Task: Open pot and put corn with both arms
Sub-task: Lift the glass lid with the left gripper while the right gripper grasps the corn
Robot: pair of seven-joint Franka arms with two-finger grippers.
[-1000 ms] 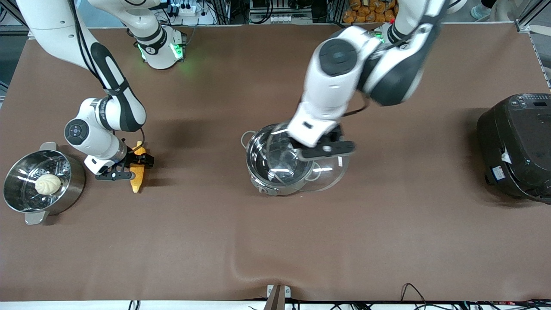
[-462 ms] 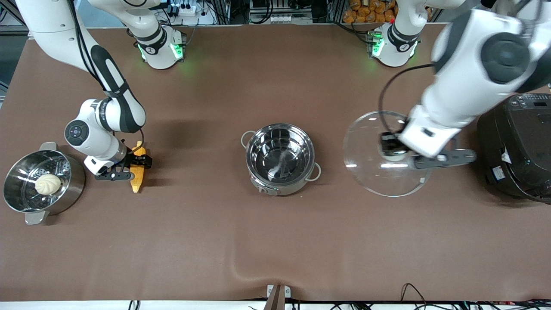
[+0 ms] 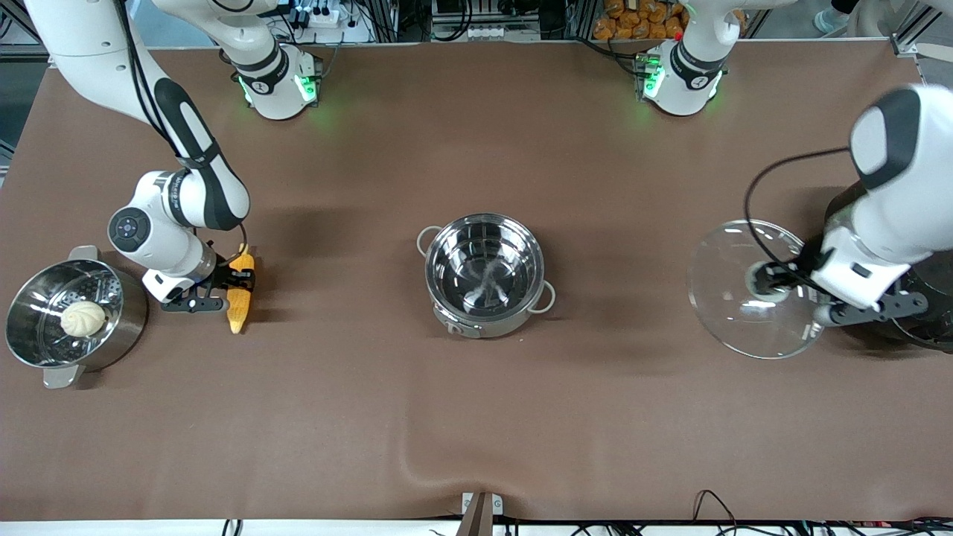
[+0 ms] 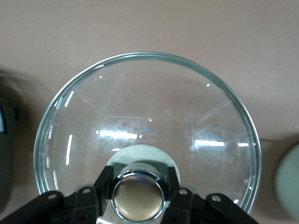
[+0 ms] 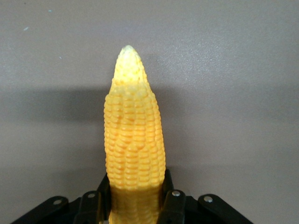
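The pot (image 3: 484,272) stands open and empty at the middle of the table. My left gripper (image 3: 774,283) is shut on the knob (image 4: 138,199) of the glass lid (image 3: 748,294). It holds the lid in the air over the table, between the pot and the rice cooker. The left wrist view shows the lid (image 4: 149,116) below the left gripper (image 4: 138,196). My right gripper (image 3: 223,286) is shut on the thick end of the corn (image 3: 240,298), low at the table beside the steamer pot. The right wrist view shows the right gripper (image 5: 135,205) on the corn (image 5: 134,135), pale tip pointing away.
A steel steamer pot (image 3: 45,346) with a white bun (image 3: 82,318) in it stands at the right arm's end. The black rice cooker (image 3: 939,294) stands at the left arm's end, partly hidden by the left arm.
The left arm has carried the lid off the pot and toward the rice cooker, leaving the pot open. The right gripper has closed on the corn, shifting only slightly.
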